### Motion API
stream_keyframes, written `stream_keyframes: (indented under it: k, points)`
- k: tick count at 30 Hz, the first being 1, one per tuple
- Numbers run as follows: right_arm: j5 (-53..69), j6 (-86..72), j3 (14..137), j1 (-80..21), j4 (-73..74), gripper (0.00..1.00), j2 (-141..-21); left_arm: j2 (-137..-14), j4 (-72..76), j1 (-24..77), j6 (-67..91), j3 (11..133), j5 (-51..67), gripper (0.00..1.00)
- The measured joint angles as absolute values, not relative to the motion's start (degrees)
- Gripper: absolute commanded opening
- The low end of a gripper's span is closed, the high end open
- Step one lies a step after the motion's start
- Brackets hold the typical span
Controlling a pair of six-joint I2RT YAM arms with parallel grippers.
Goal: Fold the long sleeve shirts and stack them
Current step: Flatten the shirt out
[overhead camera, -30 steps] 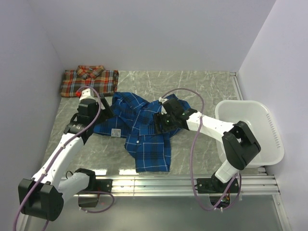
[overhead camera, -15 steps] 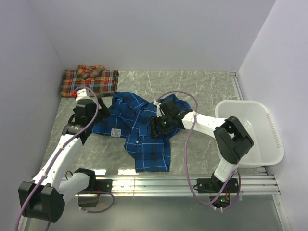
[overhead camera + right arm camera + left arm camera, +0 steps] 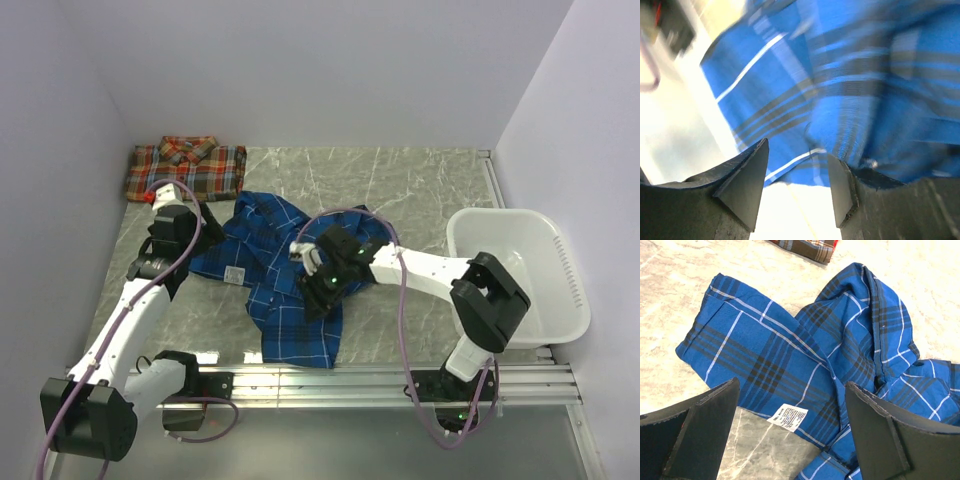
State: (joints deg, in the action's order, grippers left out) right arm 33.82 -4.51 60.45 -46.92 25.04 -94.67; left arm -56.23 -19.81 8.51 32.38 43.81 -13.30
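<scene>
The red shirt [image 3: 185, 170] lay folded at the tabletop's [image 3: 420, 190] far-left corner, likely as the stack's base. The left pincer [image 3: 791, 385] hung wide open over the crumpled blue shirt [image 3: 270, 265] mid-tabletop, seemingly ready to pinch an edge. The right pincer [image 3: 797, 150] straddled its cloth, jaws partly apart; any grip was unclear.

Worktop [image 3: 420, 190] tally: shirts, basket, arms.
Two plaid shirts were counted, one blue shirt [image 3: 268, 268] and one red-orange shirt [image 3: 185, 170]; one white basket [image 3: 565, 305] at the right edge; two robot arms, left arm [image 3: 130, 310] and right arm [image 3: 425, 266].
</scene>
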Motion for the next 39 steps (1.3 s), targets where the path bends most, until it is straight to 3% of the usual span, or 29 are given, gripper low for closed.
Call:
stream_keyframes:
  k: [8,17,23,39]
  points:
    - [32.62,-1.52,67.9,-55.55,29.95,0.56,-99.44,-56.53,-19.81,8.05,32.4,43.66,-12.71,0.92]
    - [18.55,-3.14,69.08,-55.61,29.95,0.57,-97.71,-56.88,-19.81,7.92,32.62,43.46,-11.86,0.92]
    - [15.62,-2.09,74.06,-55.64,28.77,0.57,-96.36,-57.6,-20.71,7.49,33.21,43.46,-11.97,0.93]
    - [17.1,-0.12,92.71,-56.4,24.99,0.59,-119.07,-57.58,-21.78,7.14,35.18,43.46,-14.0,0.93]
